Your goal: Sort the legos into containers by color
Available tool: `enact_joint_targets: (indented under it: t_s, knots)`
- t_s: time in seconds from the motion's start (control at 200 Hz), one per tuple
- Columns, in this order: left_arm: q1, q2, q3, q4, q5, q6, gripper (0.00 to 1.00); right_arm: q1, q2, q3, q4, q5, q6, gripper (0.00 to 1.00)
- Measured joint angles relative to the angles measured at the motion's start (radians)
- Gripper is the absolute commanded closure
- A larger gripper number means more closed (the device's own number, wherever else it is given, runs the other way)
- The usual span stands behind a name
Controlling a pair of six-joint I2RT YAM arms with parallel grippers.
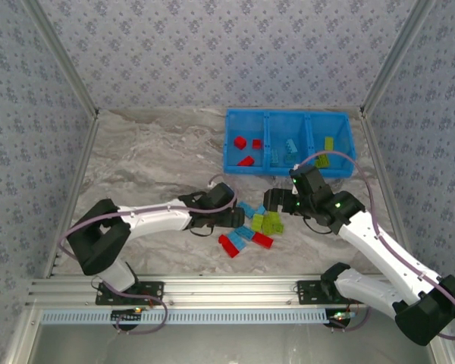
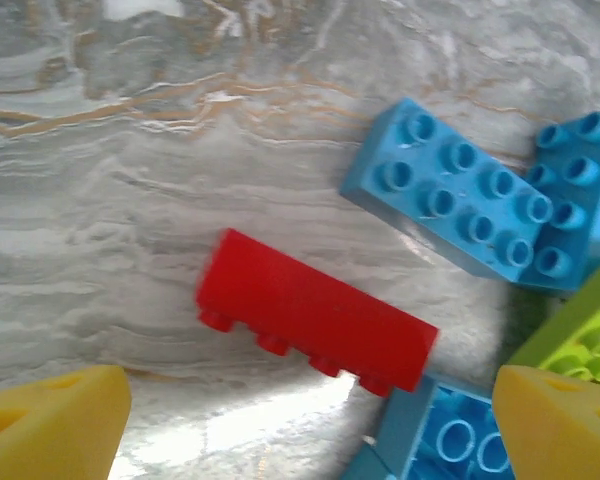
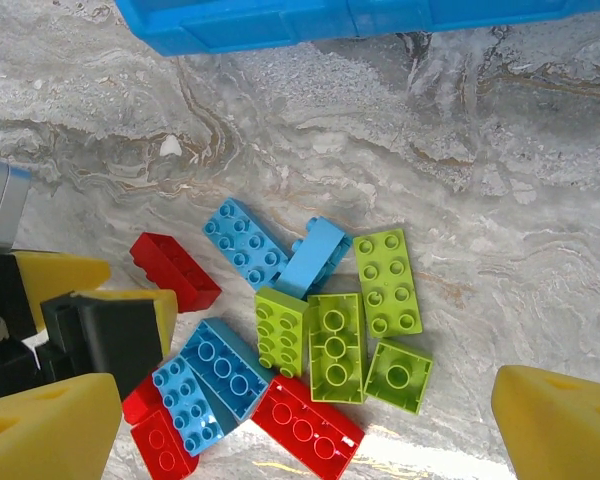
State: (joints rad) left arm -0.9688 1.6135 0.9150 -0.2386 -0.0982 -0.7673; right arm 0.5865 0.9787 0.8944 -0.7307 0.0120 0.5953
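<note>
From where I stand, the left gripper (image 2: pixel 300 430) hangs spread wide, gripping nothing, just by a red brick (image 2: pixel 315 322) lying on its side on the marble table (image 2: pixel 130 200). The right gripper (image 3: pixel 310 430) gapes empty above the loose lego pile (image 1: pixel 254 226), near the blue bin (image 1: pixel 229 144).

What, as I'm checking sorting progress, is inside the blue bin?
The bin holds red bricks in its left compartment, light blue bricks in the middle, lime green bricks in the right. A cable crosses the right compartment's near end, hiding part of it.
</note>
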Motion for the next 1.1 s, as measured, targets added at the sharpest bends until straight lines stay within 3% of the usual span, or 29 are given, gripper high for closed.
enact_joint_targets:
  t_s: [0.28,0.899,1.099]
  knots:
    - [-0.010,0.133,0.077,-0.014,-0.045,0.047,0.01,-0.001,-0.009,0.000,-0.012,0.007,0.000,0.02]
    - [-0.014,0.180,0.108,-0.042,-0.134,0.158,0.43,-0.003,-0.018,0.000,-0.014,-0.009,0.000,0.02]
    - [-0.014,0.137,0.108,-0.061,-0.126,0.166,0.45,0.003,-0.018,0.000,0.001,-0.051,-0.001,0.02]
